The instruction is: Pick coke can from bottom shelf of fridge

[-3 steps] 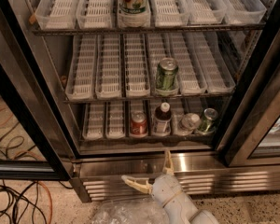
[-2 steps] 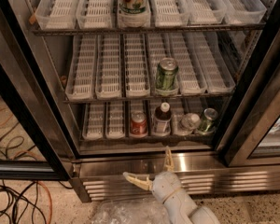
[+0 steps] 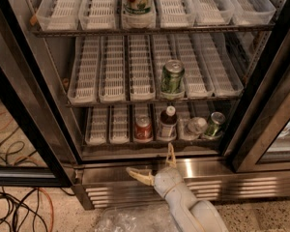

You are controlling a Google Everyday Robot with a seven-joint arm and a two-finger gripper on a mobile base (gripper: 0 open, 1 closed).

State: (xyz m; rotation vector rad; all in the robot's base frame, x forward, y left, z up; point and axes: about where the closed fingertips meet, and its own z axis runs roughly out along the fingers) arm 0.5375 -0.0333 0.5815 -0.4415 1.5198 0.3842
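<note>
The fridge (image 3: 150,173) stands open, its three racks in view. The coke can (image 3: 143,128), red with a silver top, stands upright at the front of the bottom shelf (image 3: 111,127), left of centre. My gripper (image 3: 152,163) is below and just right of the can, in front of the steel base. Its two tan fingers (image 3: 170,154) are spread wide, one pointing up, one pointing left. It is empty and clear of the can.
Right of the coke can stand a dark bottle with a white cap (image 3: 167,123), a clear bottle (image 3: 195,127) and a green can (image 3: 214,124). A green can (image 3: 172,78) is on the middle shelf. Cables (image 3: 14,197) lie on the floor left. Crinkled plastic (image 3: 130,219) lies below.
The view is unchanged; the gripper sits a little closer to the fridge base. Nothing in the fridge has moved.
</note>
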